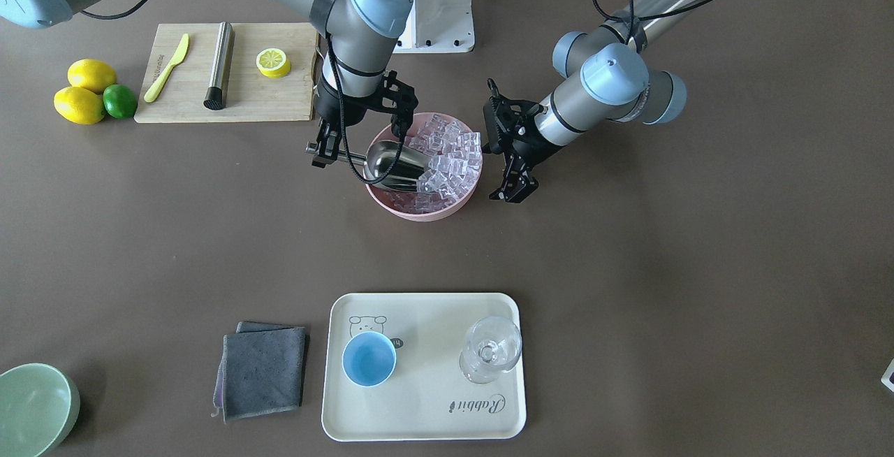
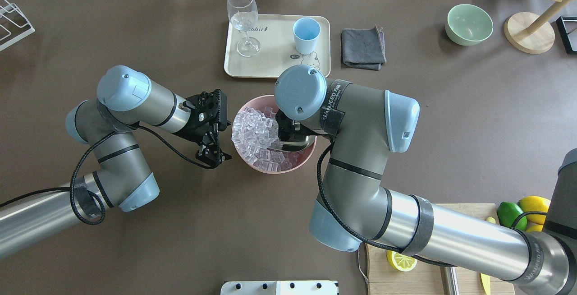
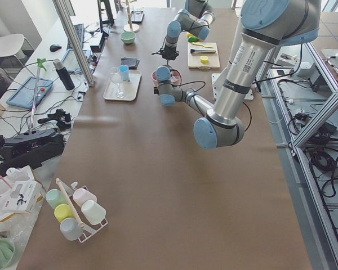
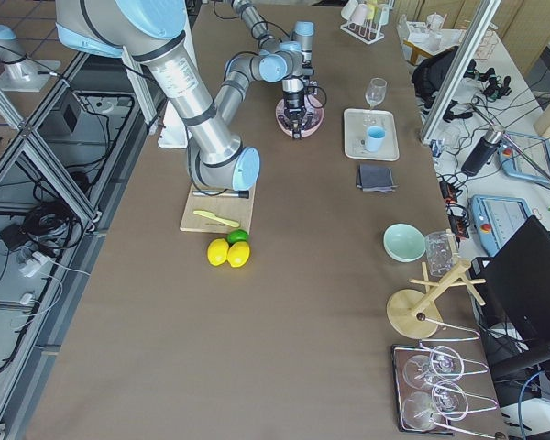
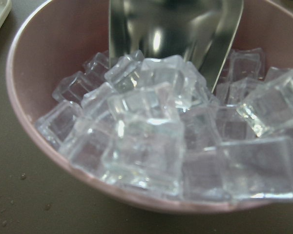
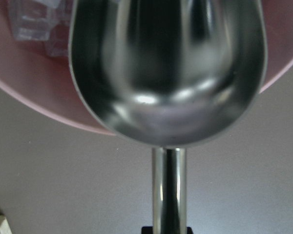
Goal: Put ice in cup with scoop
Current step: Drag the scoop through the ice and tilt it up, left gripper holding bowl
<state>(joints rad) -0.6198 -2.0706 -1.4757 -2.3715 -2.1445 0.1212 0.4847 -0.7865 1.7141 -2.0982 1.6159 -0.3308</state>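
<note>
My right claw (image 1: 323, 155) is clamped on the handle of the scoop (image 1: 394, 162). In the front view the trough tips into the bowl (image 1: 419, 214) from nine o'clock, its mouth against the ice (image 1: 450, 156), angled, I judge, to dig under the heap. The back of the trough looks bare. The left claw (image 1: 515, 190) hangs open and empty at the bowl's three o'clock, perhaps to steady it. The cup (image 1: 369, 359) waits on the tray (image 1: 426, 436) at six o'clock, well apart from both claws.
</note>
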